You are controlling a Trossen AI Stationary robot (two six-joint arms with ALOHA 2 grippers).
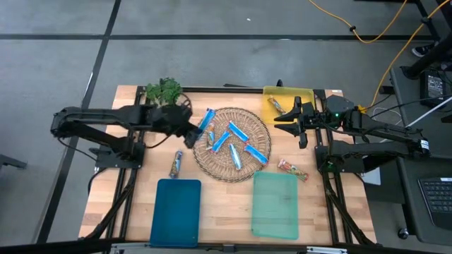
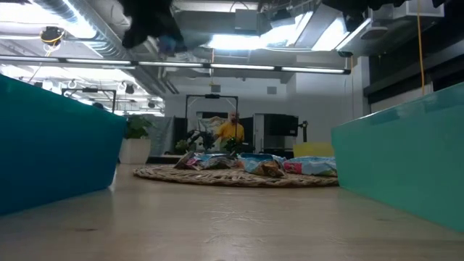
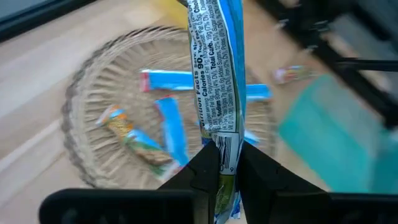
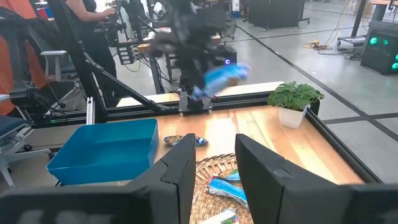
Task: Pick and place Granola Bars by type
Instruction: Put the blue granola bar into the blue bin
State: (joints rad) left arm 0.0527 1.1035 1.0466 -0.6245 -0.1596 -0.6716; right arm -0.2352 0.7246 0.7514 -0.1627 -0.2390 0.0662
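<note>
We count three trays: a blue tray (image 1: 176, 212), a green tray (image 1: 275, 204) and a yellow tray (image 1: 305, 94), the last beside our waiting right gripper (image 1: 295, 121), whose fingers stand apart on nothing. The round wicker mat (image 1: 212, 168) lies between the grippers. Our left gripper (image 1: 192, 132) is clenched on a blue bar (image 1: 205, 120), lifted over the mat's edge. Sorting looks barely begun: one bar (image 1: 277, 106) lies in the yellow tray, about four blue bars (image 1: 239, 131) remain on the mat, and two bars, (image 1: 176, 164) and (image 1: 292, 168), sit on the table.
</note>
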